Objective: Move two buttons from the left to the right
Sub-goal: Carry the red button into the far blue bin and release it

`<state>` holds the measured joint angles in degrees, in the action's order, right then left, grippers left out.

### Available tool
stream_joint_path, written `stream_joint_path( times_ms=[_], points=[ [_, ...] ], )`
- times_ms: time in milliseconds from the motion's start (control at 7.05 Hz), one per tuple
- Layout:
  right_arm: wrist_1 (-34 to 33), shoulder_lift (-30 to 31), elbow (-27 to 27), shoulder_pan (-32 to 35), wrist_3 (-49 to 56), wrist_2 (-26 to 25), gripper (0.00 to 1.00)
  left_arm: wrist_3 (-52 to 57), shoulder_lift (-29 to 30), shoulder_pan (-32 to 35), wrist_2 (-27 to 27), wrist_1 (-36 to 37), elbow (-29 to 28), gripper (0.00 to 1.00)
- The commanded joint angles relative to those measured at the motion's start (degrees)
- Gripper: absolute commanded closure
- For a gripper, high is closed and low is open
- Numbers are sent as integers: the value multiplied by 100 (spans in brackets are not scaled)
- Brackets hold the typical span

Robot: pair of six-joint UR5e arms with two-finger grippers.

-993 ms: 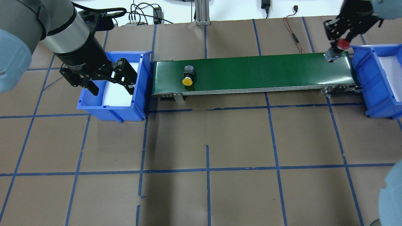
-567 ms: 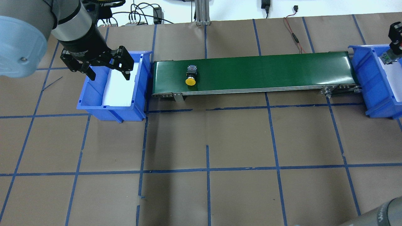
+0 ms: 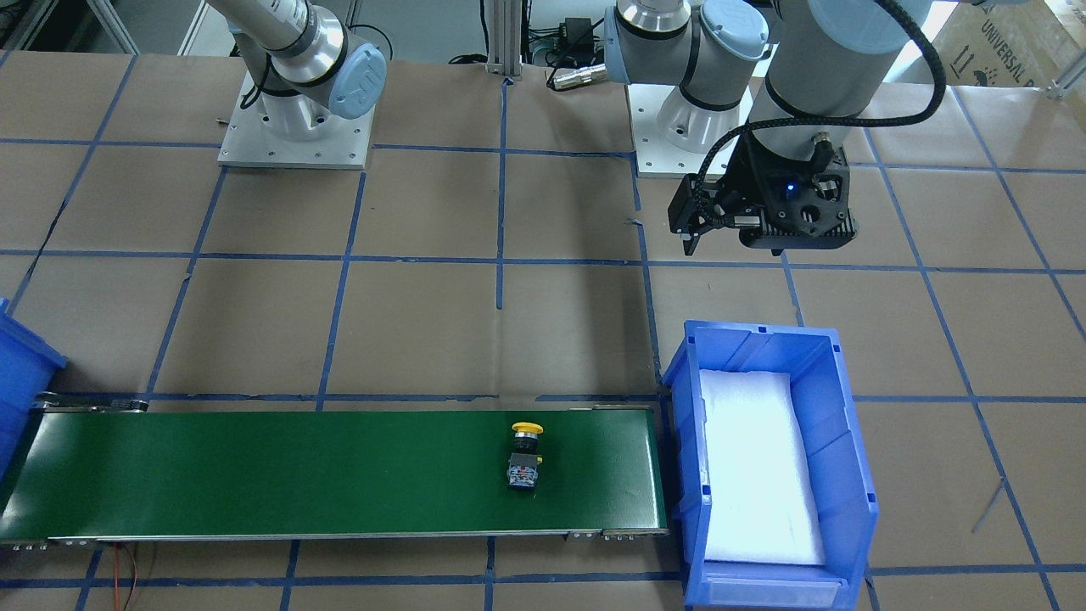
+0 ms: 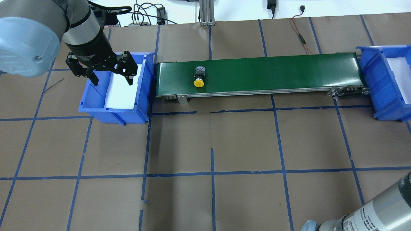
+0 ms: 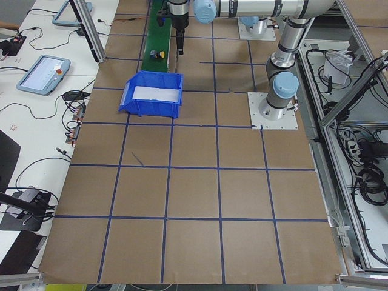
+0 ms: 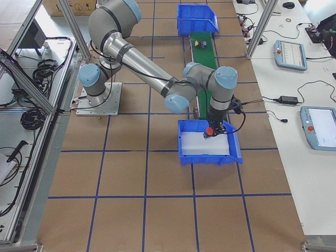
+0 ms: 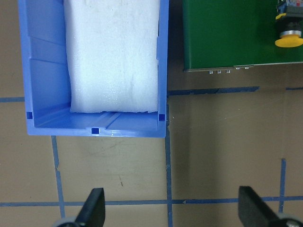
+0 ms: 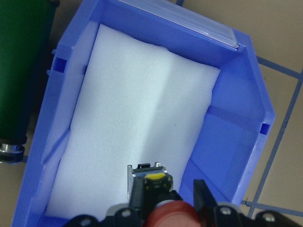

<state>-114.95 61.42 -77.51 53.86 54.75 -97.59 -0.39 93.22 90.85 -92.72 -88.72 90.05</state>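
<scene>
The yellow-capped button (image 4: 198, 78) lies on its side on the left part of the green conveyor belt (image 4: 273, 72); it also shows in the front view (image 3: 526, 454) and the left wrist view (image 7: 289, 35). My left gripper (image 4: 111, 78) is open and empty, raised by the left blue bin (image 4: 96, 106), on the robot's side of it in the left wrist view (image 7: 173, 208). My right gripper (image 8: 163, 201) is shut on the red-capped button (image 8: 169, 215) and holds it over the white foam of the right blue bin (image 8: 236, 118). The right side view shows the right gripper (image 6: 212, 130) above that bin.
The left bin (image 3: 840, 475) holds only white foam and stands against the belt's left end. The right bin (image 4: 382, 83) stands at the belt's right end. Cables lie along the table's far edge (image 4: 144, 14). A red wire (image 4: 300, 35) runs to the belt.
My right gripper lifted the red button off the belt's right end and carried it over the right bin, out of the overhead view. The yellow button moved slightly right. My left gripper moved slightly forward.
</scene>
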Motion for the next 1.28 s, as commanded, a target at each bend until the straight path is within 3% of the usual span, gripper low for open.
stream_joint_path(
  times_ms=[0, 709, 851, 993, 1135],
  points=[
    [-746, -166, -595, -25, 36, -93, 85, 12, -75, 21, -27, -162, -32, 0],
    [-1054, -219, -1055, -25, -131, -384, 79, -22, -147, 47, -44, -252, -67, 0],
    [-1108, -184, -1047, -25, -131, -384, 72, -14, -147, 39, -62, -269, -23, 0],
    [-1178, -131, -1012, -16, -131, -306, 31, -14, -147, 38, -71, -278, 3, 0],
    [-1179, -131, -994, -8, -131, -235, 0, 4, -147, 21, -71, -243, 21, 0]
  ],
)
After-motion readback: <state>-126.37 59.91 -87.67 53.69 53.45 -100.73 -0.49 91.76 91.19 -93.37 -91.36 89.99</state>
